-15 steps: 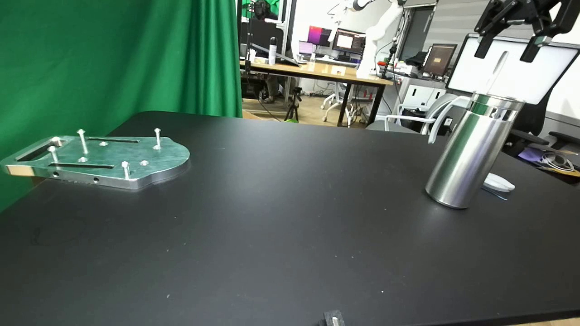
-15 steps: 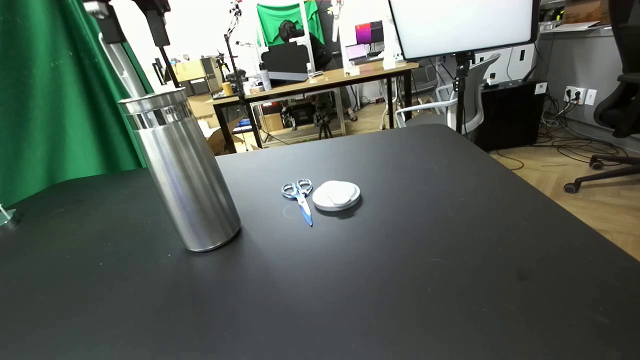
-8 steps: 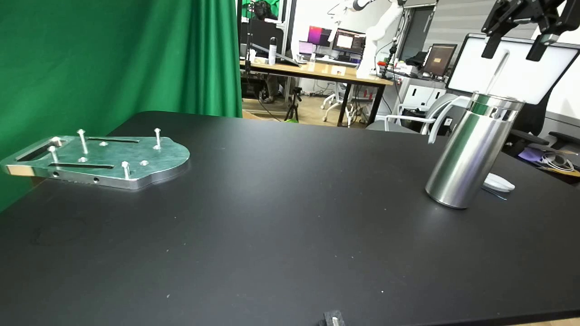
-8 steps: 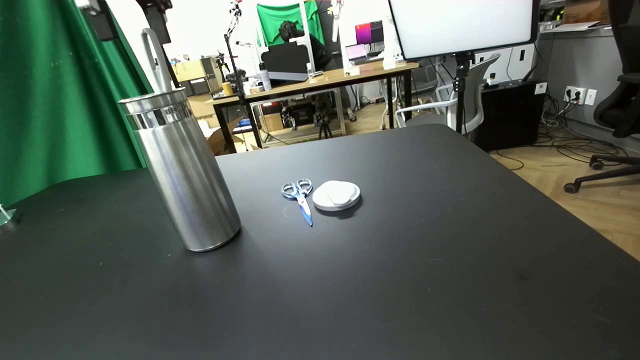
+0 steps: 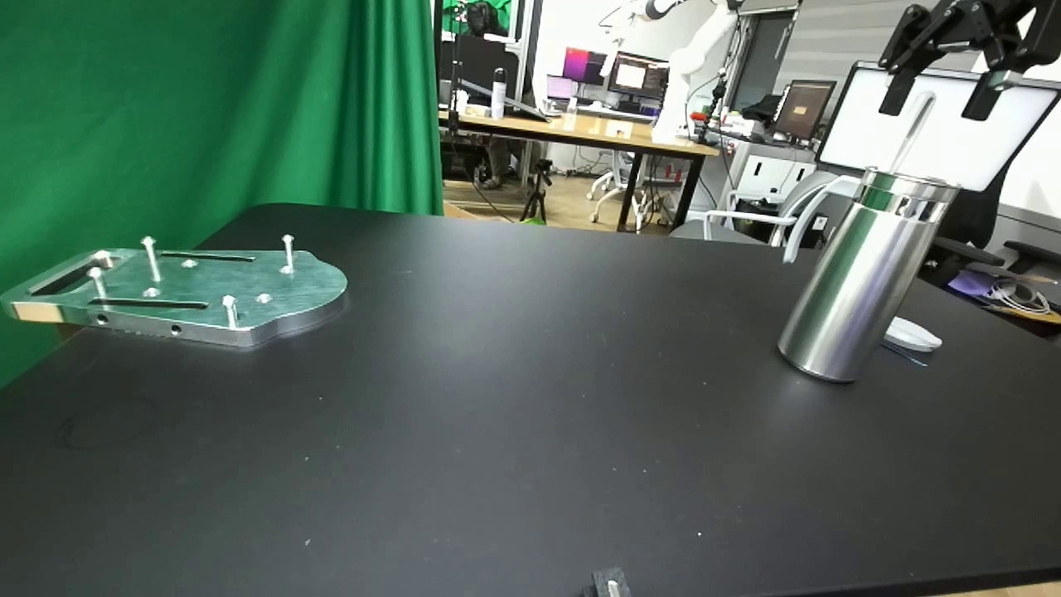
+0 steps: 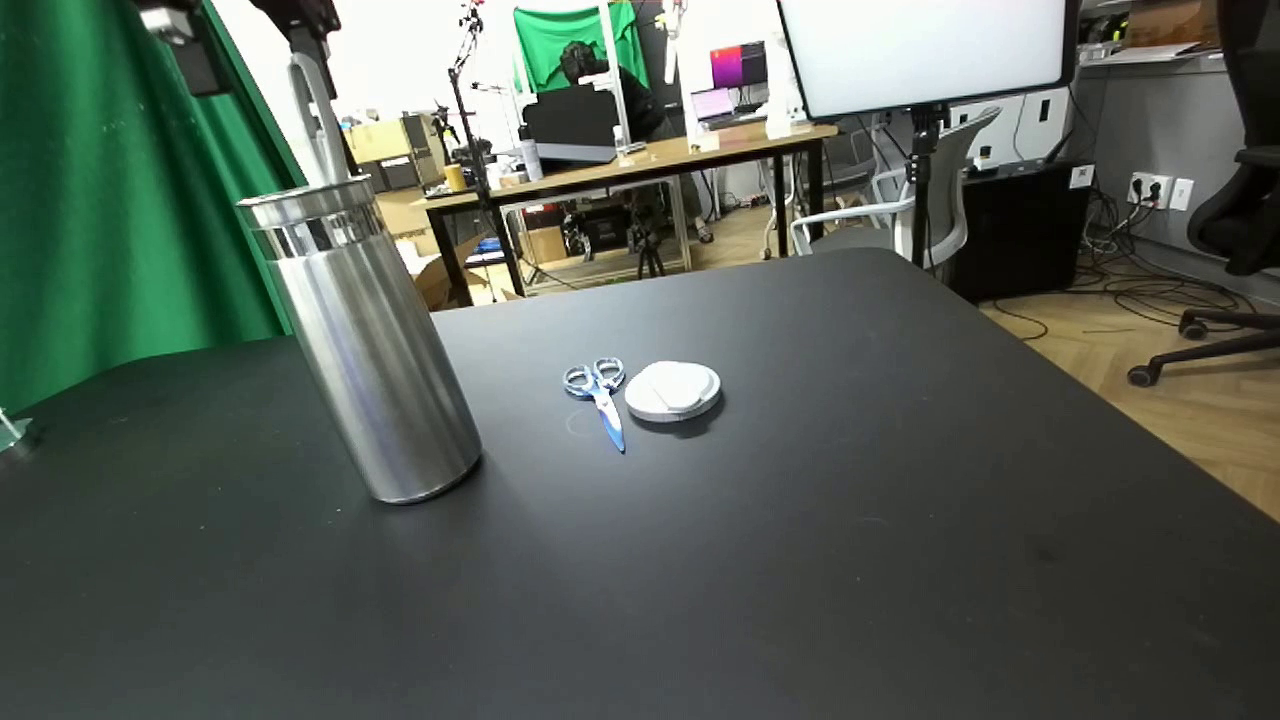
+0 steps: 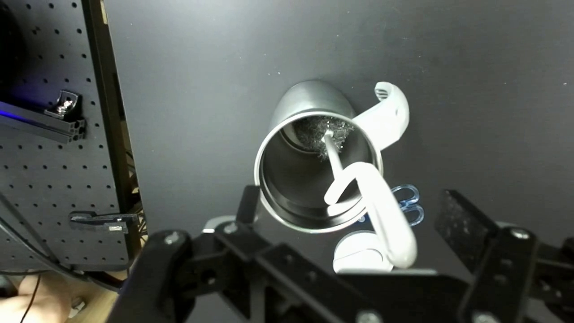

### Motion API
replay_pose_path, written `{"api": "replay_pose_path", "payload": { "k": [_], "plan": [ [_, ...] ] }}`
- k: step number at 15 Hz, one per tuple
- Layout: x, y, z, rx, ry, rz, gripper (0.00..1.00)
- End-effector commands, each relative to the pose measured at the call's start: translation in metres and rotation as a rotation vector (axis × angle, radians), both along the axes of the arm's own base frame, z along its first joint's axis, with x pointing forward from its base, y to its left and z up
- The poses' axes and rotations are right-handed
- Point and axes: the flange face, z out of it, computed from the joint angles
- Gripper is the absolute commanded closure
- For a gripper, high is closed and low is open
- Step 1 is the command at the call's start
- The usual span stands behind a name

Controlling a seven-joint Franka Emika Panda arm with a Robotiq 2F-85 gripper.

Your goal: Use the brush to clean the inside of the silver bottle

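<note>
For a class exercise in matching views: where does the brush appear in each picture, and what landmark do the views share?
In an exterior view: the brush slants at the upper right.
In an exterior view: the brush leans at the upper left.
In the wrist view: the brush is just right of centre, seen from above.
Shared landmark: the silver bottle, the brush sticking out of its open top.

Bright, diffuse room light. A soft pale sheen spreads over the flat black tabletop [image 5: 497,448]; lengthwise highlights and a green reflection streak the tall brushed-metal silver bottle [image 5: 862,282], which leans outward near the frame edge — apparent wide-angle distortion — in both exterior views. The large white black-framed screen [image 6: 930,50] is overexposed. Wrist view: shadow darkens the bottle's interior; pale glare near the upper edge.
</note>
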Motion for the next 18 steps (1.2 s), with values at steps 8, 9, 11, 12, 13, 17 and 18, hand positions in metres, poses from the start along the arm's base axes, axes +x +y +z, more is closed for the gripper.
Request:
{"api": "replay_pose_path", "payload": {
  "k": [8,9,11,12,13,17,18],
  "plan": [
    [-0.004,-0.011,0.002,0.02,-0.028,-0.056,0.0],
    [-0.005,-0.012,0.001,0.023,-0.029,-0.06,0.01],
    [-0.005,-0.014,-0.001,0.023,-0.034,-0.066,0.26],
    [-0.005,-0.014,-0.002,0.022,-0.035,-0.067,0.3],
    [-0.005,-0.015,-0.002,0.02,-0.041,-0.068,0.37],
    [-0.006,-0.016,-0.004,0.016,-0.053,-0.07,0.66],
    [-0.006,-0.016,-0.003,0.011,-0.057,-0.069,0.73]
  ]
}}
